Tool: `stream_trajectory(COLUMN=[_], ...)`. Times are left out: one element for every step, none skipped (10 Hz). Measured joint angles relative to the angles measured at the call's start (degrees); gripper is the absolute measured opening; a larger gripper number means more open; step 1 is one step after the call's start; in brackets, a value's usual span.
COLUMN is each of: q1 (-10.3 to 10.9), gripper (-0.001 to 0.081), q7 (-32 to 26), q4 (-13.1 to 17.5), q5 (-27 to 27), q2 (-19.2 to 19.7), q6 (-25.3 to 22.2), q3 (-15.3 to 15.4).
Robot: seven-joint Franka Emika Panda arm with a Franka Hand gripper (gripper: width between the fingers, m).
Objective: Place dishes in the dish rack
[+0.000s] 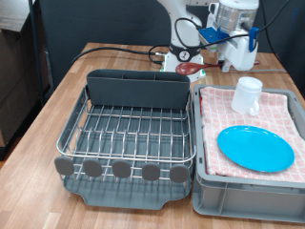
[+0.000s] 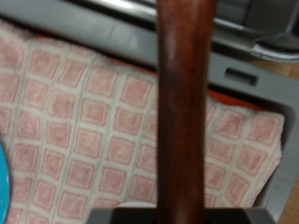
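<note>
Wooden table (image 1: 57,105), dark wall (image 1: 105,19) behind, black cable (image 1: 114,50) across tabletop.

Grey plastic crate (image 1: 250,194) lined with red-and-white checked cloth (image 1: 276,119), on wooden table (image 1: 57,105).

rack (image 1: 133,132) bare shiny metal wire, matt grey plastic tray. crate (image 1: 238,196) matt grey plastic, woven checked cloth (image 2: 93,131). plate (image 1: 255,148) glossy. spoon (image 2: 182,112) smooth dark wood. surface (image 1: 57,105) wood-grain.

Blurred wooden spoon (image 2: 182,112), ends cropped
</note>
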Motion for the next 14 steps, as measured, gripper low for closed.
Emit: stream_trajectory(q1=[-0.37,-0.89,-1.47,-1.63,-1.59,-1.58,-1.57,-1.58,-1.6,-1.62,-1.68,-1.71,-1.71,-1.69], gripper=[0.0081,0.0081,0.0081,0.0081,0.0081,0.0081,0.0081,0.0081,0.0081,0.0081,0.0081,0.0081,0.0081,0.0081], q7=[0.3,0.79,0.88,0.88,0.78,0.66,0.25,-0.1,-0.22,-0.37,-0.62,-1.08,-1.78,-3.09], q4=[-1.33,-2.23,-2.9,-3.87,-3.84,-3.92,-4.22,-4.65,-5.2,-5.79,-6.34,-6.84,-7.02,-7.05], q5=[0.07,0.2,0.49,1.07,0.87,1.03,1.77,2.31,2.35,2.32,2.06,2.01,2.01,2.53], q2=[-1.94,-3.75,-5.39,-7.14,-7.02,-6.97,-7.03,-7.2,-7.52,-7.95,-8.37,-8.82,-9.16,-9.43], q6=[-0.46,-2.31,-4.13,-4.93,-4.79,-4.52,-4.36,-4.31,-4.24,-4.03,-3.64,-3.11,-3.02,-3.15], q3=[-1.18,-2.42,-3.82,-4.82,-4.66,-4.76,-5.47,-6.45,-7.31,-8.04,-8.66,-9.3,-10.05,-11.23])
